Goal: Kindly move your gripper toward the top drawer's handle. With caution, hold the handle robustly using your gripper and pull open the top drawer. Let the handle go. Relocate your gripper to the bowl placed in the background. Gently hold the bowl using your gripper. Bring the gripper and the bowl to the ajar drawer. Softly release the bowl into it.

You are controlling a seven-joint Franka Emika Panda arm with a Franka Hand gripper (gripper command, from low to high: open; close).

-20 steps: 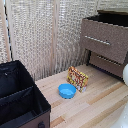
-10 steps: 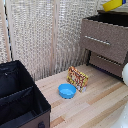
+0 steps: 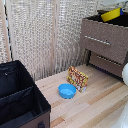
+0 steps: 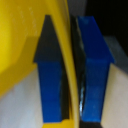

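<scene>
Tool [image 4: 73, 70] fingers pinching yellow bowl [image 3: 111, 14] rim

The yellow bowl [image 3: 112, 14] hangs tilted above the top drawer [image 3: 104, 40], which stands pulled open with its silver handle [image 3: 103, 40] across the front. In the wrist view, blue fingers [image 4: 54, 85] pinch the bowl's rim.

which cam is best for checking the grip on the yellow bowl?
Wrist view. It shows the bowl rim pinched between the gripper's two blue fingers, close up. The exterior view shows the bowl, tilted above the top drawer at the frame's top; the gripper's blue fingers are visible at the bowl's right end.
</scene>
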